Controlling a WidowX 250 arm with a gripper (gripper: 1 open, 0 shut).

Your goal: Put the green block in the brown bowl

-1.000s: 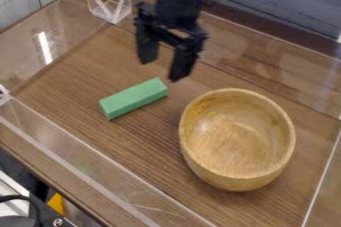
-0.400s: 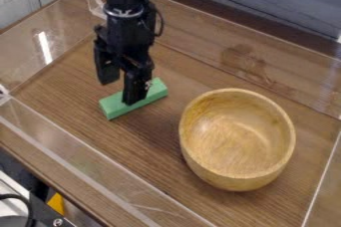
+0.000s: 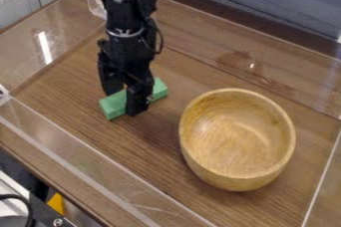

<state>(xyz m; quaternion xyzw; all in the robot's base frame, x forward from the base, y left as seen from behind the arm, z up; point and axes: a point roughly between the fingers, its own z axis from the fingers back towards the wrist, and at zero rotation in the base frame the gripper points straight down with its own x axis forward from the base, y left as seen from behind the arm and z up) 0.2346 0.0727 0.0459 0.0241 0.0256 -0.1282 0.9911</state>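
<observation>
Leftward and down since before, the claw (image 3: 124, 99) now straddles the green block (image 3: 156, 91), spread wide; the brown bowl (image 3: 237, 136) sits nearby on the surface (image 3: 80, 131).

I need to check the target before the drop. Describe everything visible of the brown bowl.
The brown bowl is round, looks like light wood with visible grain, and has a thick rim around a smooth, shallow hollow. It sits upright on the wooden tabletop, toward the right front of the view. It is empty. Nothing touches it: the green block and the end effector over that block are to its left, apart from its rim.
</observation>
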